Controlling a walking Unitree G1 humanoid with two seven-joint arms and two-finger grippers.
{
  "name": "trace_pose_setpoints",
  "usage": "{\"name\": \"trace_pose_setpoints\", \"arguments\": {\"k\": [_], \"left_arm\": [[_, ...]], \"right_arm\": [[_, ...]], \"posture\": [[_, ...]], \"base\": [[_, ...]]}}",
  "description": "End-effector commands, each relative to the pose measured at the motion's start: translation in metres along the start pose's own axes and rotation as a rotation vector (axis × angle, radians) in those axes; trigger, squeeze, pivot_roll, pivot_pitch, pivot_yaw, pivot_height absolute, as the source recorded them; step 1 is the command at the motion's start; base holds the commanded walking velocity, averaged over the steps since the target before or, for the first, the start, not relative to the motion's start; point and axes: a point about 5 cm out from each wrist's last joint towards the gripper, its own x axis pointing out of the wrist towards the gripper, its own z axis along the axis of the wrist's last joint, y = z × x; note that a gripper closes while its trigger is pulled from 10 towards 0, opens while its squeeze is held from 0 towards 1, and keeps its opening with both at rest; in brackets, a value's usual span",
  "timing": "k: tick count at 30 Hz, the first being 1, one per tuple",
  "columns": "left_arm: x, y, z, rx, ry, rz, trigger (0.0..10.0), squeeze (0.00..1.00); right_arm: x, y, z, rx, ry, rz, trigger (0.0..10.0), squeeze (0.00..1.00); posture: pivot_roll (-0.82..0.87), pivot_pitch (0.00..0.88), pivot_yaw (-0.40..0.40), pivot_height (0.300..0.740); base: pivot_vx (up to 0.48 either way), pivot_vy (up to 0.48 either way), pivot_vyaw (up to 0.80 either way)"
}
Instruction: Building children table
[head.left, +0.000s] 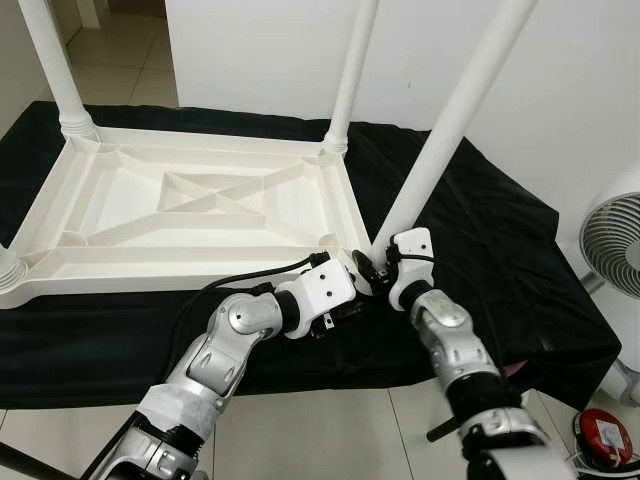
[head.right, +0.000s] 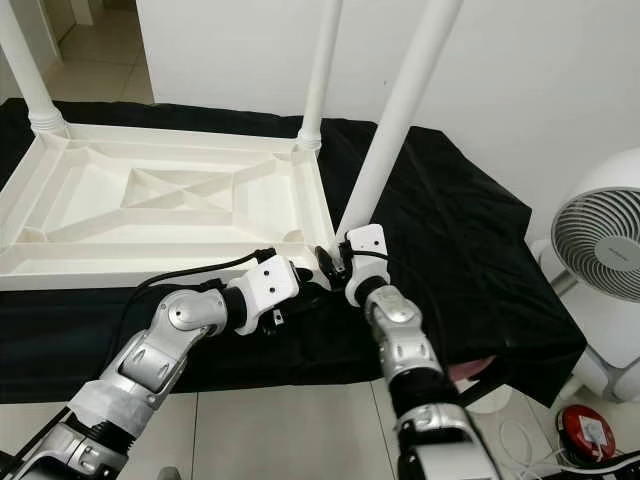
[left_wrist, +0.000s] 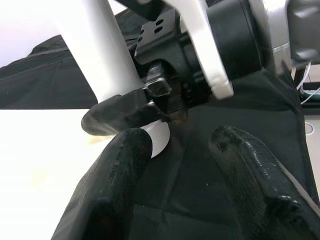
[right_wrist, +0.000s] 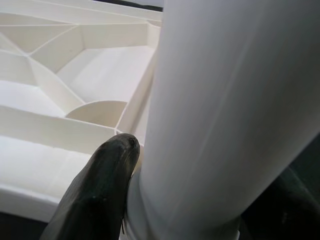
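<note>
Evidently seating it, the right gripper pinches the leaning leg into the tabletop's near-right corner; left gripper jaws spread beside.

Near right corner of the upturned white plastic table top: crowded. The tilted white round table leg rises from it, with the right gripper clamped around its base and the left gripper, fingers apart, pressed in just beside.

Ribbed underside of the top: open from above, bounded by upright white legs at the far corners.

Black cloth right of the tilted leg: unobstructed.

White floor fan: blocks the right edge.
</note>
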Motion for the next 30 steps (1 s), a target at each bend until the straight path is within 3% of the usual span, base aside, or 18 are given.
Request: {"name": "trace_pose_setpoints", "arguments": {"k": [1, 2, 3, 4, 6, 14, 15, 22, 27, 28, 29, 30], "left_arm": [[0.002, -0.001, 0.001, -0.003, 0.001, 0.048, 10.0, 0.00], [0.002, -0.001, 0.001, -0.003, 0.001, 0.048, 10.0, 0.00], [0.002, -0.002, 0.001, -0.003, 0.002, 0.047, 10.0, 0.00], [0.002, -0.002, 0.001, -0.003, 0.002, 0.047, 10.0, 0.00], [0.003, -0.002, 0.001, -0.004, 0.000, 0.047, 10.0, 0.00], [0.005, -0.003, 0.002, -0.002, -0.006, 0.040, 10.0, 0.00], [0.005, -0.003, 0.002, -0.003, -0.007, 0.042, 10.0, 0.00], [0.005, -0.004, 0.002, -0.004, -0.007, 0.044, 10.0, 0.00], [0.005, -0.004, 0.002, -0.002, -0.007, 0.042, 10.0, 0.00], [0.006, -0.003, 0.003, -0.001, -0.009, 0.041, 10.0, 0.00], [0.006, -0.002, 0.003, 0.001, -0.010, 0.042, 10.0, 0.00], [0.006, -0.002, 0.003, 0.001, -0.010, 0.042, 10.0, 0.00]], "right_arm": [[-0.010, -0.010, -0.013, 0.054, 0.067, -0.170, 10.0, 0.00], [-0.010, -0.010, -0.013, 0.054, 0.067, -0.170, 10.0, 0.00], [-0.015, -0.008, -0.013, 0.061, 0.071, -0.277, 10.0, 0.00], [-0.015, -0.008, -0.013, 0.061, 0.071, -0.277, 10.0, 0.00], [-0.021, -0.001, -0.011, 0.089, 0.065, -0.390, 10.0, 0.00], [-0.021, 0.002, 0.004, 0.114, 0.012, -0.359, 10.0, 0.00], [-0.022, 0.003, 0.006, 0.127, 0.003, -0.346, 10.0, 1.00], [-0.022, -0.004, 0.017, 0.204, -0.063, -0.222, 10.0, 1.00], [-0.021, -0.011, 0.017, 0.175, -0.049, -0.081, 10.0, 1.00], [-0.021, -0.015, 0.014, 0.127, -0.032, -0.018, 10.0, 0.00], [-0.021, -0.024, 0.009, 0.049, -0.017, 0.037, 10.0, 0.00], [-0.022, -0.026, 0.008, 0.032, -0.014, 0.047, 10.0, 0.00]], "posture": [[-0.03, 0.000, -0.129, 0.740], [-0.03, 0.000, -0.129, 0.740], [-0.03, 0.000, -0.134, 0.740], [-0.03, 0.000, -0.134, 0.740], [-0.02, 0.000, -0.136, 0.740], [-0.03, 0.000, -0.138, 0.740], [-0.03, 0.000, -0.140, 0.740], [-0.03, 0.000, -0.139, 0.740], [-0.03, 0.000, -0.135, 0.740], [-0.04, 0.000, -0.135, 0.740], [-0.04, 0.000, -0.134, 0.740], [-0.04, 0.000, -0.134, 0.740]], "base": [[0.000, 0.000, 0.00], [0.000, 0.000, 0.00], [0.000, 0.000, 0.00], [0.000, 0.000, 0.00], [0.000, 0.000, 0.00], [0.000, 0.000, 0.00], [0.000, 0.000, 0.00], [0.000, 0.000, 0.00], [0.000, 0.000, 0.00], [0.000, 0.000, 0.00], [0.000, 0.000, 0.00], [0.000, 0.000, 0.00]]}}
